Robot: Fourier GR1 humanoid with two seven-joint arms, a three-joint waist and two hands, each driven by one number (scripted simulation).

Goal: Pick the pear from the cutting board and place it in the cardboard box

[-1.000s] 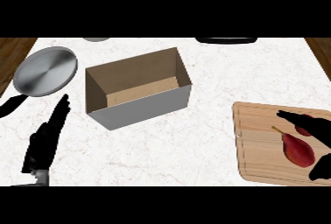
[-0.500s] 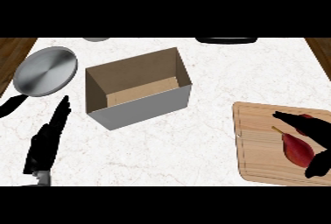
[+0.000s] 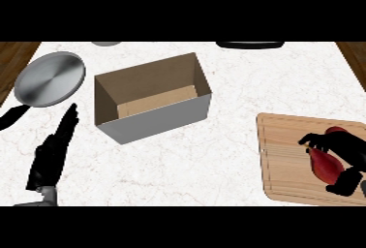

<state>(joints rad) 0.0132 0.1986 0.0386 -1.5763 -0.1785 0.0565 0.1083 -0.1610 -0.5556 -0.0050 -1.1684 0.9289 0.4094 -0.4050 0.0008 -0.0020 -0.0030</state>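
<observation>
A dark red pear lies on the wooden cutting board at the right edge of the head view. My right hand lies over the pear, fingers and thumb curling down round it and hiding much of it. An open cardboard box stands near the counter's middle, well left of the board. At the lower left my left hand rests open with straight fingers pointing up the counter.
A round grey frying pan lies at the far left, above my left hand. A dark object and a grey one peek in at the counter's far edge. White marble separates box and board.
My right hand has shifted slightly left and down over the pear, with its fingers curling closer round it. The left hand, box and pan have not moved.
</observation>
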